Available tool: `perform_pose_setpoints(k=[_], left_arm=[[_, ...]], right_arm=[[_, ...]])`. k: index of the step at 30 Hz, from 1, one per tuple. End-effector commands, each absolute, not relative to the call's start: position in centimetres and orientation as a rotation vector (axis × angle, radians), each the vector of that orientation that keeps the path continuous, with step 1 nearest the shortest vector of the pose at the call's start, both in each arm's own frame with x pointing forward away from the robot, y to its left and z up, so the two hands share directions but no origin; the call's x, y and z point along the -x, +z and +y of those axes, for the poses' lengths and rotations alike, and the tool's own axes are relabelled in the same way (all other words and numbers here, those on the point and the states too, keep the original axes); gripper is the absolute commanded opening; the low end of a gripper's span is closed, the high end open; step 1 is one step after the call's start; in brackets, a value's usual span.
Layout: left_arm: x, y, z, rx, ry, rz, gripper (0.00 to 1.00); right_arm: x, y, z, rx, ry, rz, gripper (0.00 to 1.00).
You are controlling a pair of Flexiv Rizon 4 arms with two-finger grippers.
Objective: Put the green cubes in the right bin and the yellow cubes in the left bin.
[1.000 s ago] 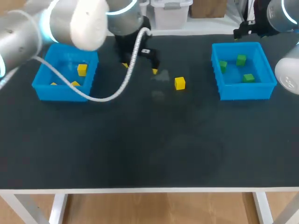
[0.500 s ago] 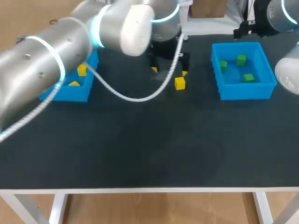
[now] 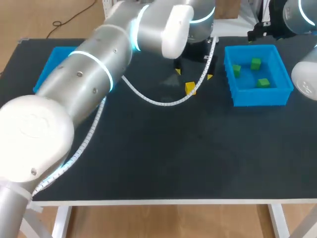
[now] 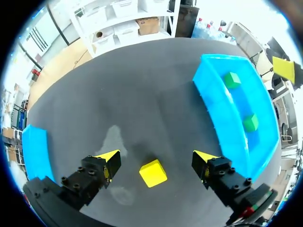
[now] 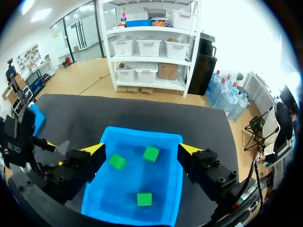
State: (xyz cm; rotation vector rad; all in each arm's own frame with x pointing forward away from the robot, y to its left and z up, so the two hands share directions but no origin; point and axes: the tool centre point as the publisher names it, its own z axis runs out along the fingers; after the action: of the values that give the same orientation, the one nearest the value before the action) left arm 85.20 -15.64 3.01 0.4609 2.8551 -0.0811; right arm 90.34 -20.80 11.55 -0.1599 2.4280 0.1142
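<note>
Cube (image 4: 153,173), yellow, between wide-apart fingers of left tool (image 4: 156,157), clear of both

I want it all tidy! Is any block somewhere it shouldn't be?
One yellow cube lies loose on the table, between the open fingers of the left gripper, in no bin. Nothing else stands out.

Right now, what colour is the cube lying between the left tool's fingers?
Yellow. The cube shows best in the left wrist view.
</note>
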Motion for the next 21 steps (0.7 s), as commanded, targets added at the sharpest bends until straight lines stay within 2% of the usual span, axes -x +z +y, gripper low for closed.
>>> perform_pose_setpoints(k=[1,13,21], left_arm=[[-86.4,2.7,-16.4,-0.509,-0.021,3.067,1.00],[-84.9,2.5,-16.0,-0.789,0.032,3.017,1.00],[-84.0,1.8,-13.7,-1.158,0.100,2.919,1.00]], right_arm=[[-90.1,11.6,-20.8,0.159,0.112,2.424,1.00],[-90.1,11.6,-20.8,0.159,0.112,2.424,1.00],[-90.1,11.6,-20.8,0.159,0.112,2.424,1.00]])
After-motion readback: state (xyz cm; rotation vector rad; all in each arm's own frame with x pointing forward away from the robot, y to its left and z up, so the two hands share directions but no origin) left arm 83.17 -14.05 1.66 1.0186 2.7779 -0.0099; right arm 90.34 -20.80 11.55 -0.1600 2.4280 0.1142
